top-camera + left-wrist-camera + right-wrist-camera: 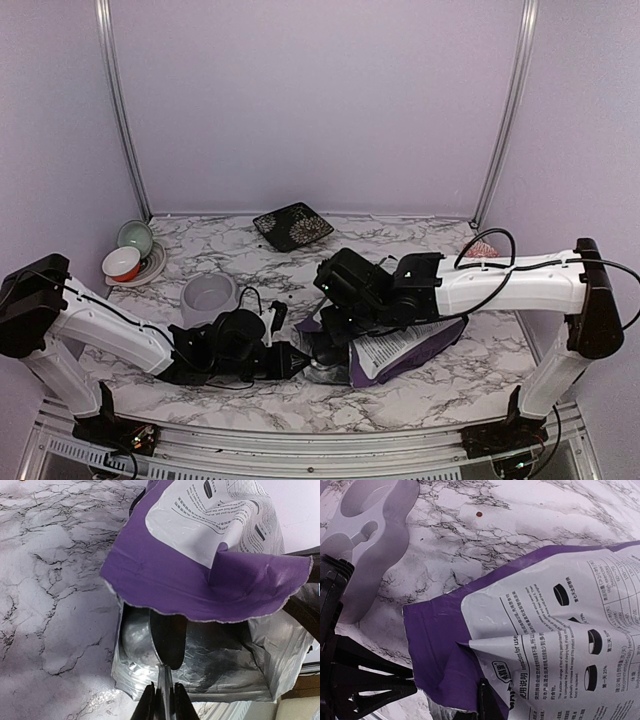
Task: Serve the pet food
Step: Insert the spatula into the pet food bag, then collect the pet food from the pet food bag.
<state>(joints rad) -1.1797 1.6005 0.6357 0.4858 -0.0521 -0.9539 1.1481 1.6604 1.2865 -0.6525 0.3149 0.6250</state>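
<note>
The purple-and-white bag (410, 350) lies on the marble table with its mouth facing left. My right gripper (486, 702) is shut on the bag's (545, 630) upper lip, holding the purple flap (200, 580) up off the silver lining. My left gripper (163, 694) is shut on the handle of the shiny metal scoop (170, 635), whose bowl reaches into the open mouth under the flap. No pet food shows inside the bag or in the scoop. One reddish-brown pellet of pet food (479, 514) lies loose on the table beyond the bag.
The grey double bowl (210, 295) sits left of the bag, close to my left arm (110, 325), and shows again as the bowl (370, 525). Stacked cups on a saucer (130, 255) stand at the far left. A black patterned plate (293, 225) lies at the back.
</note>
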